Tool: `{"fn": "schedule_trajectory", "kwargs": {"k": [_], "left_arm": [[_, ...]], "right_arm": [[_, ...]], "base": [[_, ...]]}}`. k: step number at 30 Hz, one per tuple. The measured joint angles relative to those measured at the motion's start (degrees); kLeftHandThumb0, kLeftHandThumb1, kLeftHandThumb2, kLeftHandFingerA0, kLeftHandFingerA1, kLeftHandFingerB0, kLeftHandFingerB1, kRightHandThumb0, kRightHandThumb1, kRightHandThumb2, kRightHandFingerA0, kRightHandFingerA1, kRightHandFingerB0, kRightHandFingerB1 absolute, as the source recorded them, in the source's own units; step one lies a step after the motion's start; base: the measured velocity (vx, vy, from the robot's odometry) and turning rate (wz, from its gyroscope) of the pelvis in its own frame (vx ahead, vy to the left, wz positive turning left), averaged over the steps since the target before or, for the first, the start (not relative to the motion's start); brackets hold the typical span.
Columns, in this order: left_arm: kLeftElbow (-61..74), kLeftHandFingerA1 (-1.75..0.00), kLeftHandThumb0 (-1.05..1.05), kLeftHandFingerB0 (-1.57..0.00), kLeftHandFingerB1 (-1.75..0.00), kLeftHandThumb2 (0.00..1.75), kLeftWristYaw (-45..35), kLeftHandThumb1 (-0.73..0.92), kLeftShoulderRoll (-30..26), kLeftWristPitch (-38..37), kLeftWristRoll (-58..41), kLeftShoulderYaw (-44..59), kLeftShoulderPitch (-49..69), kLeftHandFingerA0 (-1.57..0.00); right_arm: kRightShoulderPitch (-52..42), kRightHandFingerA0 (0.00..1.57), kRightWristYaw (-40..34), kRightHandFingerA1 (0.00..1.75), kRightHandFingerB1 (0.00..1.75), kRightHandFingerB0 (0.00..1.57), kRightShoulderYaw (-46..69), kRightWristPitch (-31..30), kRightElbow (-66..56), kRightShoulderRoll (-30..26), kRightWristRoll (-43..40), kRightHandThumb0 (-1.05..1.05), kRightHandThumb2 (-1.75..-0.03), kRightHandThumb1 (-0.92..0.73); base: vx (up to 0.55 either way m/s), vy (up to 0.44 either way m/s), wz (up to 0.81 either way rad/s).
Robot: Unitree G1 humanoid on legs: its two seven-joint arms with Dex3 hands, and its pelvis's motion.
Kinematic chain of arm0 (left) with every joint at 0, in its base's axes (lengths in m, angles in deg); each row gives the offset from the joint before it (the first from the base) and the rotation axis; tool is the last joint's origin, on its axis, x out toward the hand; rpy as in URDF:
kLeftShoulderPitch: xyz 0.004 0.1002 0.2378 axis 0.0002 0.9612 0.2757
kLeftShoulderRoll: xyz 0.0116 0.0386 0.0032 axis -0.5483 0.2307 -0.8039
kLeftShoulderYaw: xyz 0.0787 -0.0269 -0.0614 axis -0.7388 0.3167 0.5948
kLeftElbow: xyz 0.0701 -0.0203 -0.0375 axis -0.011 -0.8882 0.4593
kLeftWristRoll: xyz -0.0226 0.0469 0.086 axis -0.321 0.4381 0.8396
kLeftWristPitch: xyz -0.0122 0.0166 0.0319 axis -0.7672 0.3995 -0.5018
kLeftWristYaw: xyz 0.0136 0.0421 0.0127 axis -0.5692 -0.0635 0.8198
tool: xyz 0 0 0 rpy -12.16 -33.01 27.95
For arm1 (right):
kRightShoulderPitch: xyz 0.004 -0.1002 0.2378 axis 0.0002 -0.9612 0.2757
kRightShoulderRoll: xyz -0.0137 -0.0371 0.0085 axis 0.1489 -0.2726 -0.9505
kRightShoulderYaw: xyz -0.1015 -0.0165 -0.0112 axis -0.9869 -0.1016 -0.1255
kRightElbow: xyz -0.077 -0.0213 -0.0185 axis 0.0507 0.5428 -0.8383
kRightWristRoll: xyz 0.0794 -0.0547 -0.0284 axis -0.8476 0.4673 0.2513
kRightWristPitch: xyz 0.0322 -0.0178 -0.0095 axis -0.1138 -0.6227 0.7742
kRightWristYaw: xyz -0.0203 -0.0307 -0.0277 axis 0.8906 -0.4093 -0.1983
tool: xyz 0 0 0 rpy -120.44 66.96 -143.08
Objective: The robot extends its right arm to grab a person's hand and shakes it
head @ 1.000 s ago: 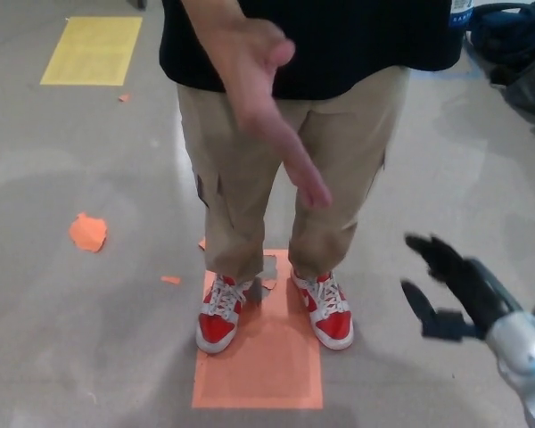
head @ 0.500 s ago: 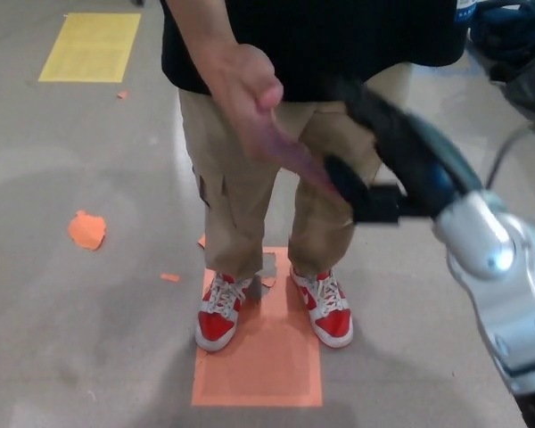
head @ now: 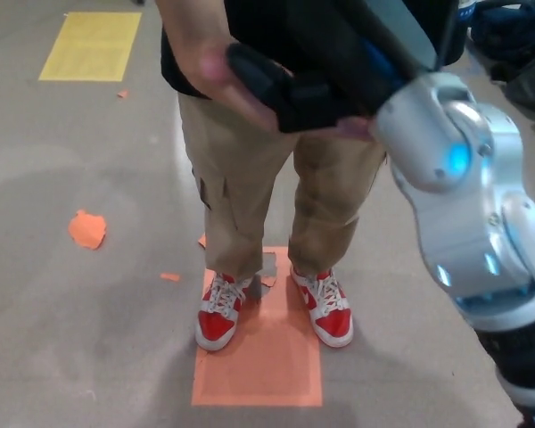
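A person in a black shirt, tan trousers and red shoes stands in front of me with one hand [head: 216,73] held out. My right hand [head: 325,76] reaches up from the lower right and its black fingers [head: 260,76] wrap over that hand, shut on it. The silver forearm [head: 455,196] fills the right side of the head view and covers part of the person's palm. My left hand does not show.
The person's red shoes [head: 221,314] stand on an orange floor mat [head: 259,357]. An orange scrap [head: 87,229] lies on the grey floor at left, a yellow rectangle [head: 91,47] at the far left. Dark bags [head: 513,45] sit at the top right.
My right arm has risen from the lower right to chest height and its hand has closed around the person's outstretched hand, which has lifted slightly.
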Motion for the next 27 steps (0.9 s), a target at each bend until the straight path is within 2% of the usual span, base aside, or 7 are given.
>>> {"fn": "schedule_trajectory", "kwargs": {"k": [8, 9, 13, 18, 19, 26, 27], "left_arm": [[-0.12, -0.32, -0.47, -0.24, -0.31, 0.64, -0.35, 0.79, -0.35, -0.39, 0.13, -0.16, -0.18, -0.27], [-0.18, -0.5, -0.25, -0.1, -0.5, 1.08, -0.38, 0.59, -0.45, -0.48, 0.19, -0.19, -0.18, -0.1], [-0.35, -0.5, -0.25, -0.1, -0.5, 1.06, -0.4, 0.57, -0.99, -0.75, 0.41, -0.34, -0.33, -0.1], [-0.4, -0.5, -0.25, -0.1, -0.5, 1.07, -0.32, 0.58, -1.59, -0.76, 0.42, -0.31, -0.48, -0.09], [-0.38, -0.33, -0.45, -0.25, -0.32, 0.63, -0.3, 0.77, -1.61, -0.76, 0.44, -0.35, -0.49, -0.28], [-0.21, -0.5, -0.25, -0.1, -0.5, 1.07, -0.1, 0.58, -1.93, -1.32, 0.84, -0.93, -0.71, -0.1], [-0.32, -0.32, -0.46, -0.24, -0.31, 0.64, -0.04, 0.77, -2.0, -1.32, 0.98, -1.06, -0.82, -0.27]], "right_arm": [[4.0, 0.0, 3.48, 0.23, 0.21, 0.0, -4.98, -7.64, 5.91, 0.24, 4.28, -0.91, -1.04, -0.62], [4.2, 0.0, 4.11, 0.25, 0.21, 0.0, -5.66, -9.0, 7.45, 0.21, 4.79, -0.93, -0.61, -0.77], [4.4, 0.0, 5.46, 0.16, 0.15, 0.0, -6.79, -12.44, 10.52, -0.04, 6.31, -0.94, -1.02, -0.59], [3.62, 0.0, 7.4, 0.08, 0.08, 0.0, -8.61, -16.23, 11.0, -1.77, 8.51, -1.01, -1.0, -0.6], [3.18, 0.0, 7.76, 0.08, 0.09, 0.0, -8.86, -16.91, 10.61, -2.12, 8.98, -0.99, -0.99, -0.59], [-0.27, 0.0, 9.25, 0.14, 0.12, 0.0, -9.62, -18.86, 5.95, -3.2, 10.52, -0.91, -0.97, -0.53], [-0.55, 0.0, 9.51, 0.14, 0.12, 0.0, -9.87, -19.1, 5.42, -3.26, 10.73, -0.92, -0.99, -0.53]], "base": [[0.0, 0.0, 0.0], [0.0, 0.0, 0.0], [0.0, 0.0, 0.0], [0.0, 0.0, 0.0], [0.0, 0.0, 0.0], [0.0, 0.0, 0.0], [0.0, 0.0, 0.0]]}}
